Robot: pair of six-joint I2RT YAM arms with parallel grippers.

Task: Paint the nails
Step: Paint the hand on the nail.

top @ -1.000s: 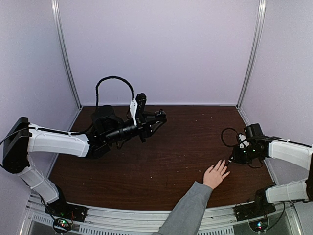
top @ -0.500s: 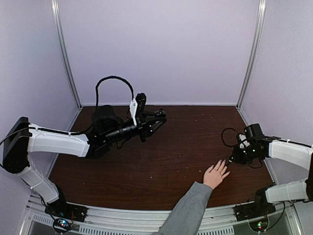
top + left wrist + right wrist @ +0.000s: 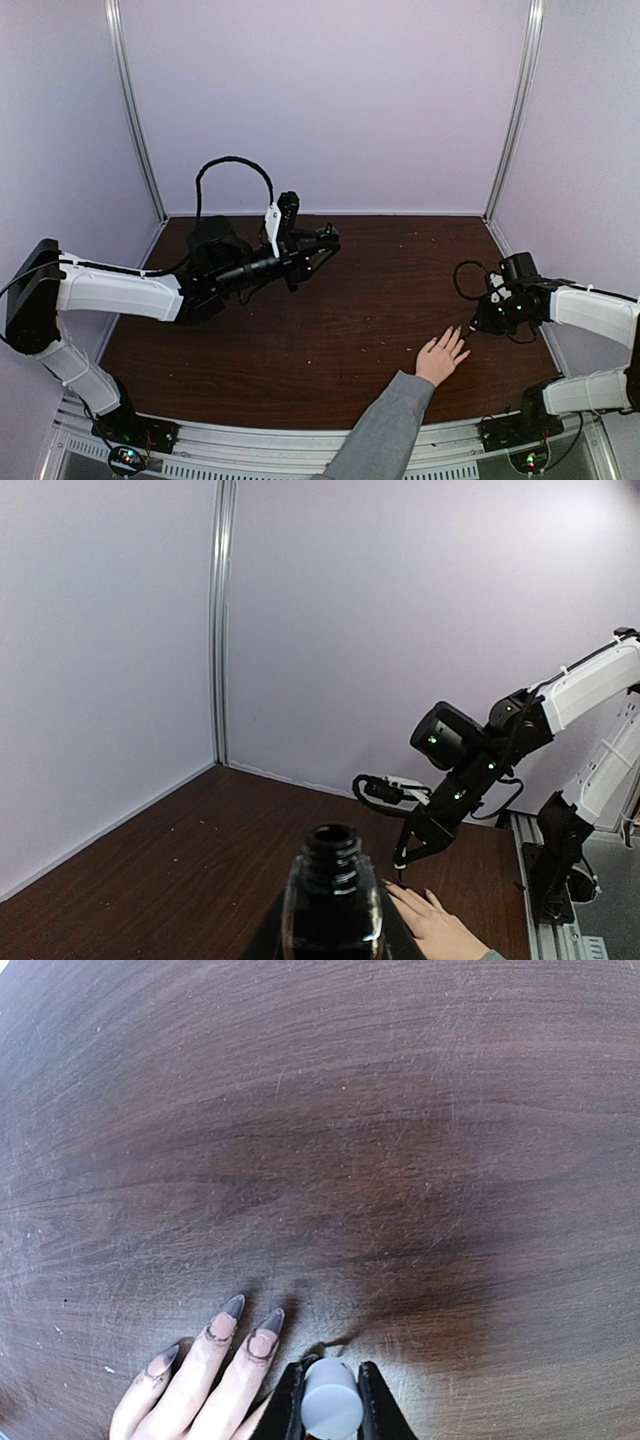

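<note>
A light-skinned hand (image 3: 441,357) in a grey sleeve lies flat on the brown table (image 3: 350,320), fingers spread. Its long pointed nails (image 3: 262,1335) are pink at the base with dark grey tips. My right gripper (image 3: 332,1378) is shut on the polish brush's pale grey cap (image 3: 332,1412), right at the fingertips. The brush's dark tip (image 3: 335,1344) shows just right of the nearest nail. One finger runs under the left jaw, its nail hidden. My left gripper (image 3: 333,946) holds the open dark polish bottle (image 3: 333,895) upright high above the table, about midway across.
Lilac walls with metal corner posts (image 3: 515,110) close in the table on three sides. A black cable loop (image 3: 232,165) rises over the left arm. The right arm's white link (image 3: 590,308) lies along the table's right edge.
The right gripper has edged slightly left toward the fingertips. The hand, the left arm and the bottle have not moved.
</note>
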